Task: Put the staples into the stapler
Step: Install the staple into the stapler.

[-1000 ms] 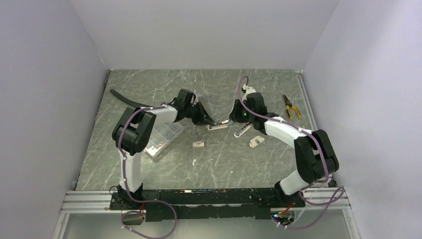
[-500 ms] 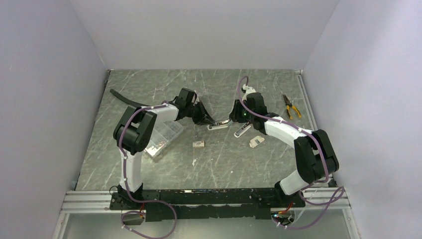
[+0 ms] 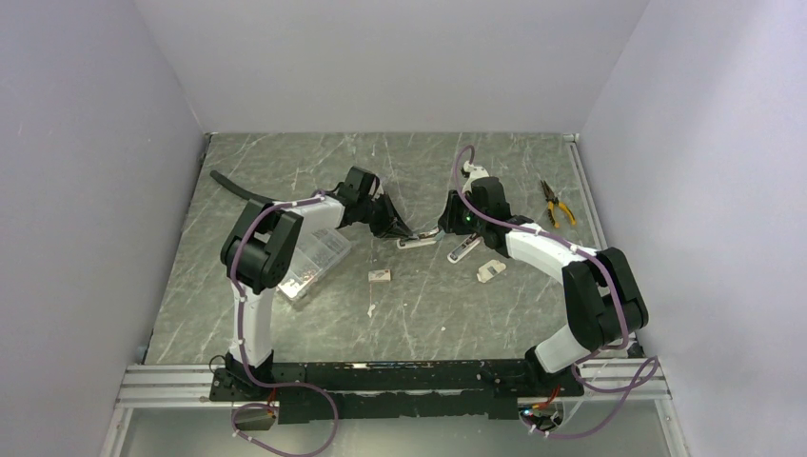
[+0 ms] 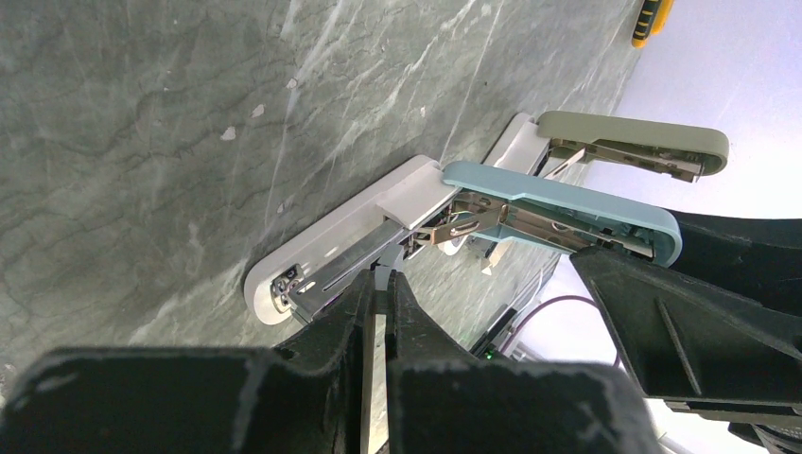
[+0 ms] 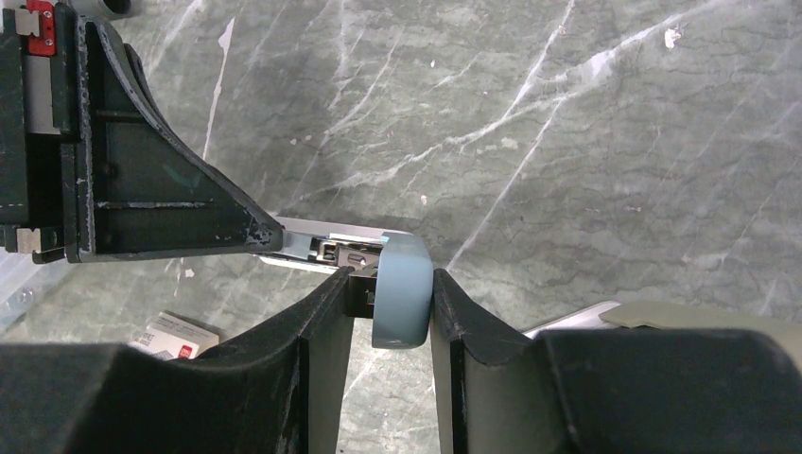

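We see the small white cardboard staple box with a red mark lying flat on the grey marbled table, near both claws on their base side, touched by neither. The right claw clamps the raised lid of the blue-lidded white-based stapler. The left claw is pinched narrow, tips at its bare metal channel. Left of it, a clear plastic compartment case holds bits too small to tell. The left wrist view shows the grey-lidded stapler open too.

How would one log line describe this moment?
left gripper shut, tips at magazine | right gripper clamps blue stapler lid | staple box on table
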Available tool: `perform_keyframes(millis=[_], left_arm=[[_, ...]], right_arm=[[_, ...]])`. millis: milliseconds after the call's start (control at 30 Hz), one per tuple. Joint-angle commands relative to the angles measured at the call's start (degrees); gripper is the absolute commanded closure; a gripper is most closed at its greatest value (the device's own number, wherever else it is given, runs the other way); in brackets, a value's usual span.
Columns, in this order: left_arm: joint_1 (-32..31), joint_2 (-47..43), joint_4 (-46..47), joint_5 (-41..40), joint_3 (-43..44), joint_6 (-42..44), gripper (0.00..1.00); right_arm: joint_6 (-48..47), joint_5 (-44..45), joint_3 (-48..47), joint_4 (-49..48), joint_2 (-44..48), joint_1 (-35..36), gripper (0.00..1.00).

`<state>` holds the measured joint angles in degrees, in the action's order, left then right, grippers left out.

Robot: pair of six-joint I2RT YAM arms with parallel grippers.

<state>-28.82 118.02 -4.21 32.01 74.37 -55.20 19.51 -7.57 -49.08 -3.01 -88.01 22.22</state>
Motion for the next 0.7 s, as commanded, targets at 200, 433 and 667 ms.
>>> perform_keyframes(millis=[200,433,667], left_arm=[[-0.42,-0.87,-2.39,-1.74,-0.68,0.37,0.97],[1.23,-3.23,1.92,0.41,-2.40,-0.36,0.97],[1.64,-5.19,2.96,0.27,-4.38,-0.26,0.97]], right_arm=[[-1.14,0.63,-0.06,-2.29,2.67,0.11,0.62],[-1.62,1.02,-0.10,-2.45,2.91,0.02,0.62],[-1.97,1.34,0.03,-2.62,3.02,0.02,0.62]])
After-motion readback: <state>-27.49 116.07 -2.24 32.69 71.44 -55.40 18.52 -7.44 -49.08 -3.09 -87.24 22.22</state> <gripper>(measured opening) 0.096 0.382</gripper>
